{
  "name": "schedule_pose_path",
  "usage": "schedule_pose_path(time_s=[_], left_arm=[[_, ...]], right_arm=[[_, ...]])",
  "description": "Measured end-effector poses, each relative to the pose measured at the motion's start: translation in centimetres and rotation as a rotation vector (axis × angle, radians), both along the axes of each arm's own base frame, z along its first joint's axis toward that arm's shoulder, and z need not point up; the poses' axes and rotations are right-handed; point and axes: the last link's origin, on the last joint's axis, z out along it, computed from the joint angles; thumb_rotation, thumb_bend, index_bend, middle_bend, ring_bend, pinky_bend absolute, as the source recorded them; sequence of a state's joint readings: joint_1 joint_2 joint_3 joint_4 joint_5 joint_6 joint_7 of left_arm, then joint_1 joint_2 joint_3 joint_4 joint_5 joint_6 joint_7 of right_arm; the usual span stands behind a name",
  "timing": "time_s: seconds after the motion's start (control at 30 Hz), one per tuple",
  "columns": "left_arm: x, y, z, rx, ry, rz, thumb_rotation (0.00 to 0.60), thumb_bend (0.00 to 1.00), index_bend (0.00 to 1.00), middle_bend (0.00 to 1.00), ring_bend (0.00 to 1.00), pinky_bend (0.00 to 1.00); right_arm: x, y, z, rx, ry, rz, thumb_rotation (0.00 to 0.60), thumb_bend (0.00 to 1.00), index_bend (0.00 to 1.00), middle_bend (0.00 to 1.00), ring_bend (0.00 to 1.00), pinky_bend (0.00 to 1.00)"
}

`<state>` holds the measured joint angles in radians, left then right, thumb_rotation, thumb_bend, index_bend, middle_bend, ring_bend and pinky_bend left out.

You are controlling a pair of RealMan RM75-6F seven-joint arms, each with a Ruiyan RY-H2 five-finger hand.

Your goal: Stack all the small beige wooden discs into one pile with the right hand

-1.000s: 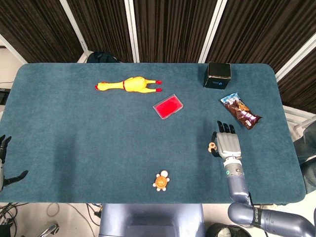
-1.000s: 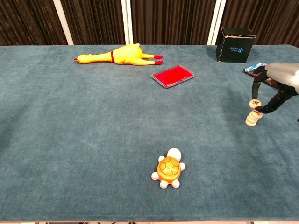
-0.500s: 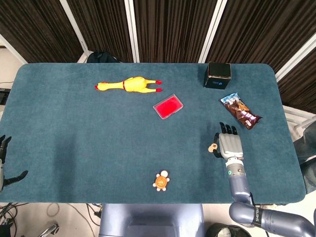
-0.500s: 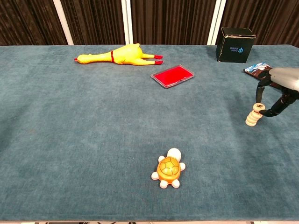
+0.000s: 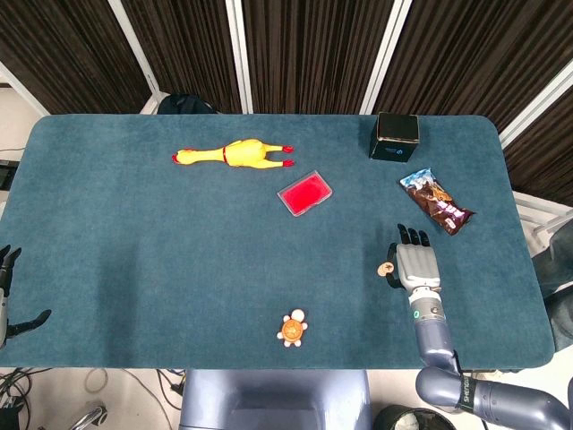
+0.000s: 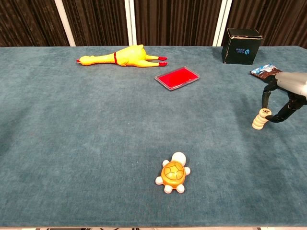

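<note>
The discs (image 6: 260, 120) stand as one short pile on the right side of the table (image 5: 161, 233), toward the front edge, well right of the turtle (image 6: 173, 175). The pile's long axis runs upright with a slight lean, and the discs sit a little off-centre from each other, so its sides look stepped. They are small, round and pale beige; the top one carries a dark mark on its face. From the head view only the top disc (image 5: 386, 267) shows, as a small round spot.

The right hand (image 5: 416, 262) hangs just right of the pile, palm down, forearm running back toward the front edge. Its fingers point away from the robot and lie apart. In the chest view the hand (image 6: 286, 94) arches over the pile: one dark finger comes down just behind the top disc and another curls in beside it on the right. Whether they touch it or pinch it, I cannot tell.

The left hand (image 5: 11, 300) hangs over the table's left side, near the front corner, fingers spread, holding nothing.
</note>
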<state>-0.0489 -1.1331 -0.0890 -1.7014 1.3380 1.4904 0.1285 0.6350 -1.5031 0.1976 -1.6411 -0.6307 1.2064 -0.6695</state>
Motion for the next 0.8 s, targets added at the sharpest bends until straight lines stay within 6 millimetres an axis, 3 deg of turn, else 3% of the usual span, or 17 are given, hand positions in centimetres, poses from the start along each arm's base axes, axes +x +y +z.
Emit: schedule_pose_path(time_s=[0.8], left_arm=[[-0.05,0.0,0.01,-0.001,0.002,0.002,0.6,0.03,0.09,0.0,0.0,0.0]], right_arm=[[0.01,-0.18,0.03,0.006,0.018,-0.009,0.6,0.43,0.53,0.0,0.0,0.0]])
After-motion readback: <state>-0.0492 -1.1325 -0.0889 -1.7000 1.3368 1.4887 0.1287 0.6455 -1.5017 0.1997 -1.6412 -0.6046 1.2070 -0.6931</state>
